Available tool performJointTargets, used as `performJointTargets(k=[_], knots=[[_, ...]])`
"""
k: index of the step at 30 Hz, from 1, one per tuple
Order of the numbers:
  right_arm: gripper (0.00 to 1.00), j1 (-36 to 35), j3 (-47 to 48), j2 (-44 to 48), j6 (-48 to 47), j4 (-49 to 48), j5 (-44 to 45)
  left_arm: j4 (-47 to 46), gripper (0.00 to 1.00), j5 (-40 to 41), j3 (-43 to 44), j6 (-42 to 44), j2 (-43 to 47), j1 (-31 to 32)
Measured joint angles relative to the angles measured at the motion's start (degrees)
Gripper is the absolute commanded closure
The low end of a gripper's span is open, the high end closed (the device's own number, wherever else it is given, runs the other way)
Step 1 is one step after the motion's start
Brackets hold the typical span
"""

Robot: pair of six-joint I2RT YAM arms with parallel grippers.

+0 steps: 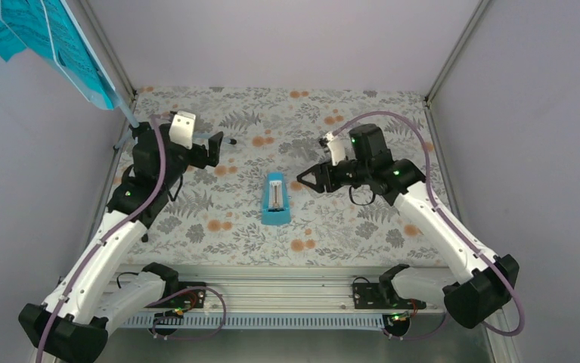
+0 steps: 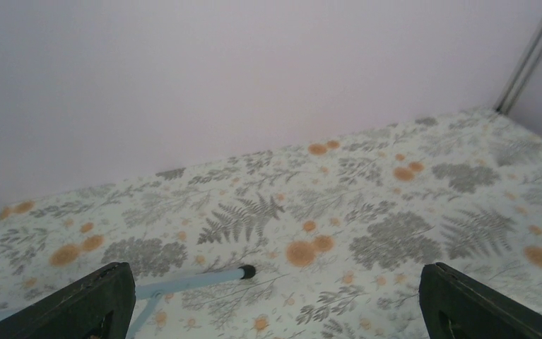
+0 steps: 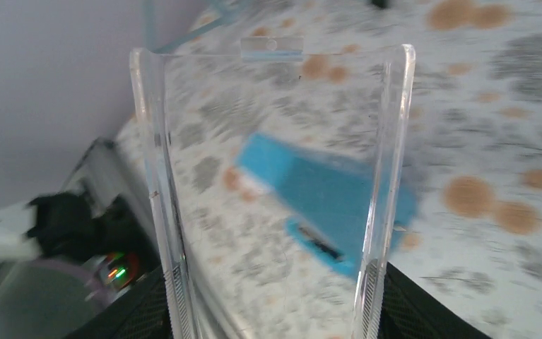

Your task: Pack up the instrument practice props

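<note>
The pale blue music stand stands at the far left, with turquoise sheet-music pages on its desk. One thin leg with a black tip lies between my left gripper's wide-open fingers, close to the left finger. In the top view the left gripper is at the stand's foot. The small blue metronome lies on its back mid-table. My right gripper hovers just right of it, shut on a clear plastic case. The blurred metronome shows through the case.
The floral table cover is walled by pale panels at the back and both sides. A metal rail with both arm bases runs along the near edge.
</note>
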State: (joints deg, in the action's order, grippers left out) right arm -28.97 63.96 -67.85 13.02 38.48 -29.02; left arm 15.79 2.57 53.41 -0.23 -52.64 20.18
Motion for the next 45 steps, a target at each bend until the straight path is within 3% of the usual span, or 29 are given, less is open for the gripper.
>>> performJointTargets(k=[6,10,15,21,29,37,45], knots=[[0.51,-6.32,1.86,0.11,-2.29,2.75,-12.72,3.8,0.0,-9.14,4.92,-4.26,2.14,-0.11],[0.51,-10.32,1.79,0.09,-3.67,3.96,-18.1,6.64,0.02,-24.59,7.69,-5.01,2.29,-0.15],[0.51,-12.74,-1.79,0.02,-5.25,4.17,-21.66,10.95,0.13,-46.05,6.38,-5.35,2.43,-0.07],[0.51,-14.27,-7.02,-1.57,-6.1,4.44,-23.32,17.7,0.17,-60.26,1.81,-5.22,3.91,-0.04],[0.52,-15.72,-7.65,-4.13,-7.56,4.42,-24.35,22.73,0.31,-64.06,-2.58,-5.53,3.58,2.16],[0.52,-16.46,-7.65,-5.7,-8.46,4.35,-24.52,22.49,0.5,-62.45,-3.69,-6.95,0.39,11.06],[0.52,-16.76,-7.65,-5.7,-8.55,4.37,-24.52,22.84,0.65,-61.31,-4.61,-6.34,-2.93,13.2]])
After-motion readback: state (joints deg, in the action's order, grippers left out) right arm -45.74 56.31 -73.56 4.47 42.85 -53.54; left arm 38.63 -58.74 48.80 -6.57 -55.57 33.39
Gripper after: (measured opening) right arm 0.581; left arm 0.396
